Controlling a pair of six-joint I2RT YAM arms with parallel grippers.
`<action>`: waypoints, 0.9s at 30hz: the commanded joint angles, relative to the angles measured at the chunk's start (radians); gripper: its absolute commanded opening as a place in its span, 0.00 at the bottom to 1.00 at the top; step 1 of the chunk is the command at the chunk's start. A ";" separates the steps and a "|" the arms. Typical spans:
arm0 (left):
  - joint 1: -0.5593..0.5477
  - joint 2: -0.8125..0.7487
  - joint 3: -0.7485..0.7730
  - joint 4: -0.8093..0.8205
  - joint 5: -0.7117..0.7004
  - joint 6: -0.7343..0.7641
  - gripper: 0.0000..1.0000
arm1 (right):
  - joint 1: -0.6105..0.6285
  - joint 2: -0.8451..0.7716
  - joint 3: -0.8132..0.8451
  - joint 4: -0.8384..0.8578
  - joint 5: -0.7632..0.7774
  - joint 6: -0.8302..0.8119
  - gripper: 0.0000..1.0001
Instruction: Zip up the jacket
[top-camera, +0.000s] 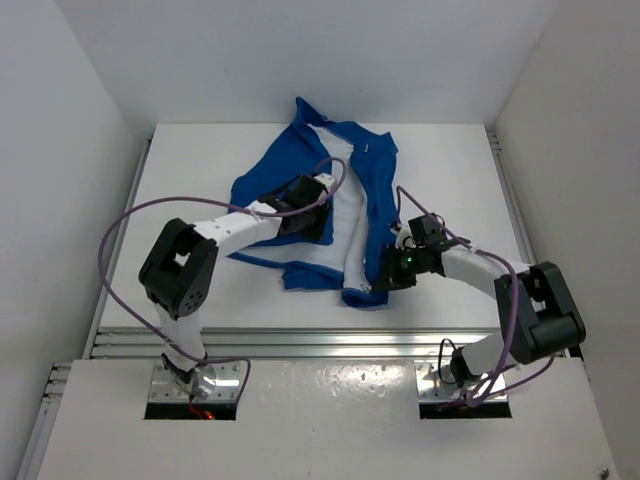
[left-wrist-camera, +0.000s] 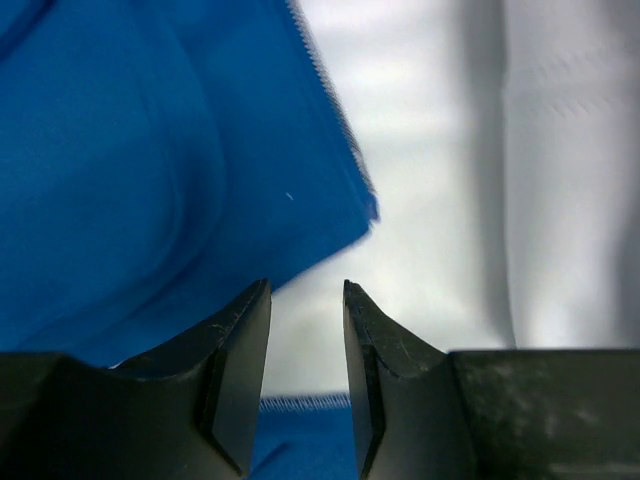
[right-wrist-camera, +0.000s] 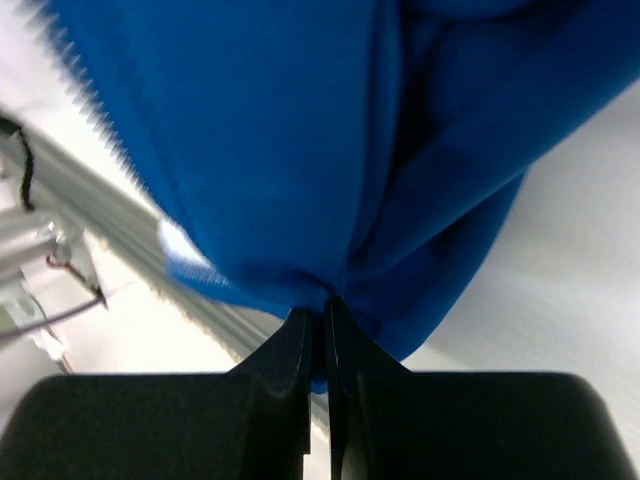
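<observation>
your right gripper (right-wrist-camera: 318, 318) has its jaws clenched on a blue fold of the jacket (top-camera: 372, 195), left gripper (left-wrist-camera: 306, 292) jaws are parted with nothing between them, right by the zipper edge, and the jacket's lying open mid-counter (top-camera: 200, 170)

Bright, even overhead light; soft shadows; both wrist views blurred close-up.

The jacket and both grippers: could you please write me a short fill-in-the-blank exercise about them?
The jacket is bright ____ with a white lining.
The right gripper is ____ on the jacket's fabric.
On the left gripper the jaws stand ____, with nothing between them.
Missing words: blue; shut; open.
</observation>
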 joint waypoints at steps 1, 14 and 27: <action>-0.017 0.049 0.098 -0.007 -0.167 -0.057 0.41 | 0.007 0.080 0.051 0.035 0.074 0.085 0.00; -0.044 0.208 0.192 -0.123 -0.324 -0.115 0.55 | 0.036 0.244 0.196 -0.044 0.208 0.065 0.00; 0.008 0.262 0.183 -0.123 -0.186 -0.105 0.10 | 0.005 0.255 0.213 -0.092 0.334 0.001 0.00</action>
